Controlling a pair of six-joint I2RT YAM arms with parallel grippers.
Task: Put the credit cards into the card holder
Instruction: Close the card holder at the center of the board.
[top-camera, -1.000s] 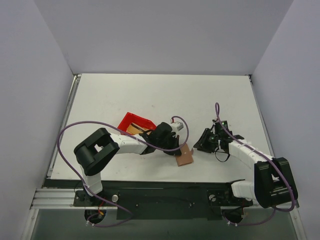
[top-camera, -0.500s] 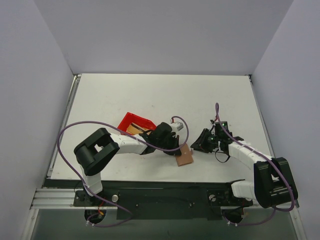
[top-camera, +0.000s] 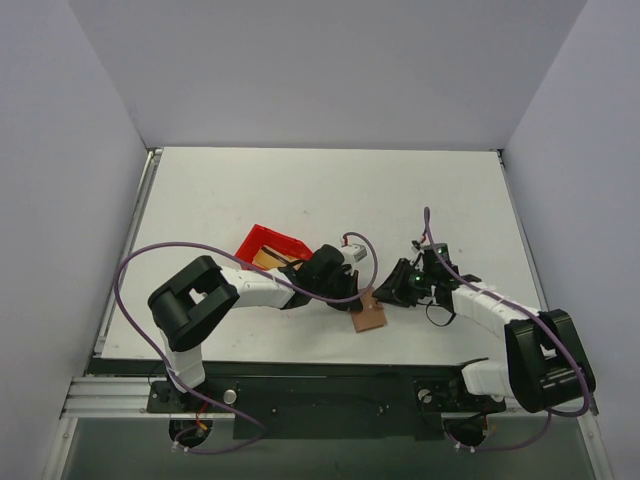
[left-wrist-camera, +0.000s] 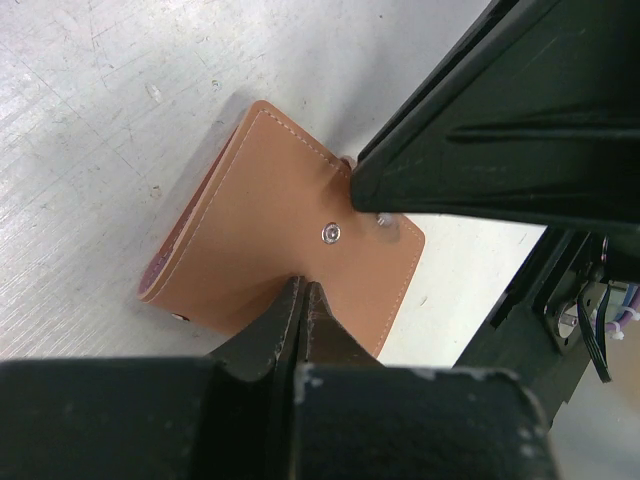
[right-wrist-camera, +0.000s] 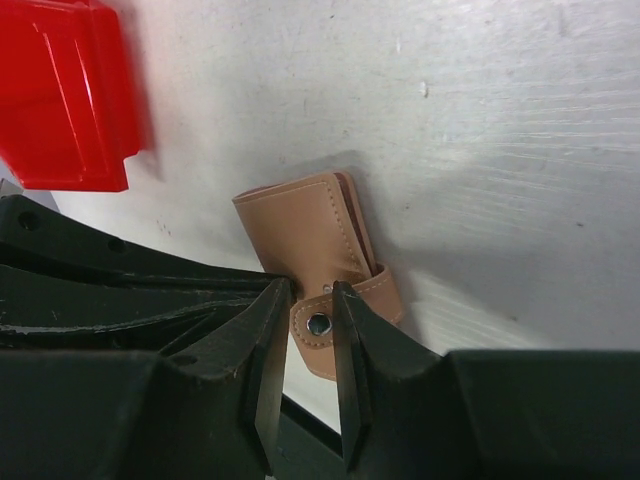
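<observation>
Left jaws tight on card holder (left-wrist-camera: 290, 230) edge, right jaws on its clasp tab (right-wrist-camera: 318, 322); arms low, head-on.

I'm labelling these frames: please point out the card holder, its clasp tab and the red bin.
card holder (left-wrist-camera: 270, 230), left wrist view, on its brown outer face.
clasp tab (right-wrist-camera: 319, 323), right wrist view, on its metal snap.
red bin (right-wrist-camera: 62, 100), right wrist view, on its wall.

Left arm (top-camera: 250, 288) and right arm (top-camera: 490, 308) have white links and chunky black joints, each trailing a looping purple cable (top-camera: 200, 246). Left hand (left-wrist-camera: 303, 290) and right hand (right-wrist-camera: 312, 290) have matte black wedge-shaped fingers (right-wrist-camera: 230, 350).
</observation>
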